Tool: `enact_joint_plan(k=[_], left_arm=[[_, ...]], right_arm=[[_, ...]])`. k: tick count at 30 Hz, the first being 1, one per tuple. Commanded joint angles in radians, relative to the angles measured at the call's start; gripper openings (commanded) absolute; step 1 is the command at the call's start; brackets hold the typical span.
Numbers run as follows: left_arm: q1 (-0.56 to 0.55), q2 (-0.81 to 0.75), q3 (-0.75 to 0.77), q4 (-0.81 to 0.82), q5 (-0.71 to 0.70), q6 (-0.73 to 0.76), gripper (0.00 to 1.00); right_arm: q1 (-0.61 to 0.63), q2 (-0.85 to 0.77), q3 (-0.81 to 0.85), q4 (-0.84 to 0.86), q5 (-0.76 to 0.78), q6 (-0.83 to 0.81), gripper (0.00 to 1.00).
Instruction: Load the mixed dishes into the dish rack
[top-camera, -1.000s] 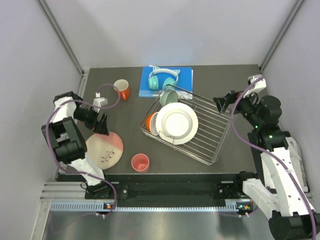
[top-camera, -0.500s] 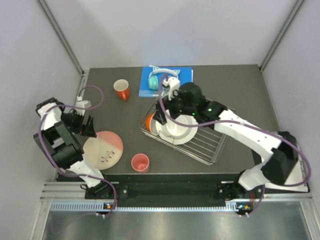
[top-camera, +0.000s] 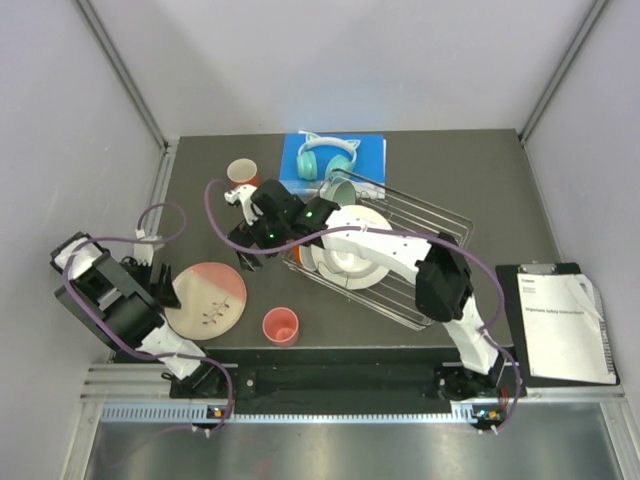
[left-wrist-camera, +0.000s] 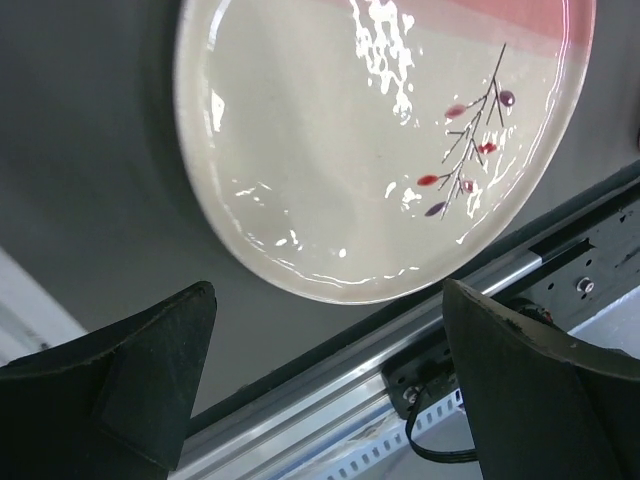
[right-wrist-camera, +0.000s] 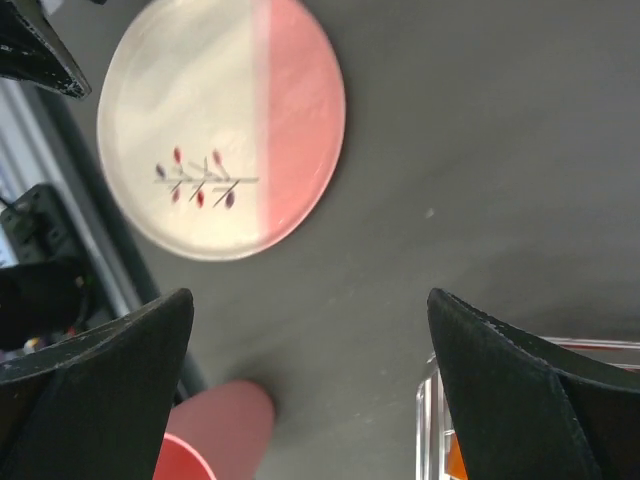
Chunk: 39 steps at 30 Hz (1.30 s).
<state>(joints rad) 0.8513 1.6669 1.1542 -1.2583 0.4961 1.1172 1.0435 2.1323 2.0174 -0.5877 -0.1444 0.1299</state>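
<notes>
The large pink-and-cream plate (top-camera: 206, 298) lies flat at the table's near left; it also shows in the left wrist view (left-wrist-camera: 380, 140) and the right wrist view (right-wrist-camera: 220, 125). My left gripper (top-camera: 163, 288) is open and empty at the plate's left rim (left-wrist-camera: 328, 290). My right gripper (top-camera: 247, 255) is open and empty, hovering between the plate and the dish rack (top-camera: 425, 262), above bare table (right-wrist-camera: 310, 296). The rack holds white plates (top-camera: 350, 245), a mint green bowl (top-camera: 338, 192) and an orange cup (top-camera: 299, 248). The coral pink cup (top-camera: 281, 325) stands near the front edge (right-wrist-camera: 200, 440).
A second orange cup (top-camera: 240, 171) stands at the back left, partly behind the right arm. Teal headphones (top-camera: 327, 156) lie on a blue book (top-camera: 370, 150) at the back. A clipboard (top-camera: 565, 322) lies on the table at the right. The rack's corner (right-wrist-camera: 440, 420) is beside my right finger.
My right arm has swung from the far right across the rack to its left side. My left gripper has drawn back toward the near left, to the plate's left rim.
</notes>
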Motion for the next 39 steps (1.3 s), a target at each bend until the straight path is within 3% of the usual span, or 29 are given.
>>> enact_joint_plan(k=[1,4,10,17,25,34,39], left_arm=[[0.018,-0.061,-0.083,0.023,-0.014,0.049,0.99],[0.026,-0.058,-0.123,0.053,-0.021,0.041,0.99],[0.048,-0.05,-0.166,0.083,-0.007,0.056,0.99],[0.051,-0.042,-0.241,0.152,0.009,0.066,0.99],[0.029,0.031,-0.206,0.162,0.129,0.013,0.99],[-0.17,0.04,-0.214,0.212,0.202,-0.097,0.99],[-0.186,0.06,-0.192,0.215,0.217,-0.123,0.99]], right_arm=[[-0.062,0.046,0.006,0.033,-0.192,0.1,1.0],[-0.021,0.188,0.203,-0.142,-0.124,0.019,1.0],[0.032,0.331,0.319,-0.198,-0.015,0.002,1.0],[0.029,0.316,0.195,-0.095,-0.047,0.054,1.0],[0.044,0.397,0.254,-0.129,-0.107,0.048,1.0],[0.038,0.419,0.241,-0.049,-0.216,0.096,1.0],[0.03,0.44,0.261,-0.052,-0.27,0.111,1.0]])
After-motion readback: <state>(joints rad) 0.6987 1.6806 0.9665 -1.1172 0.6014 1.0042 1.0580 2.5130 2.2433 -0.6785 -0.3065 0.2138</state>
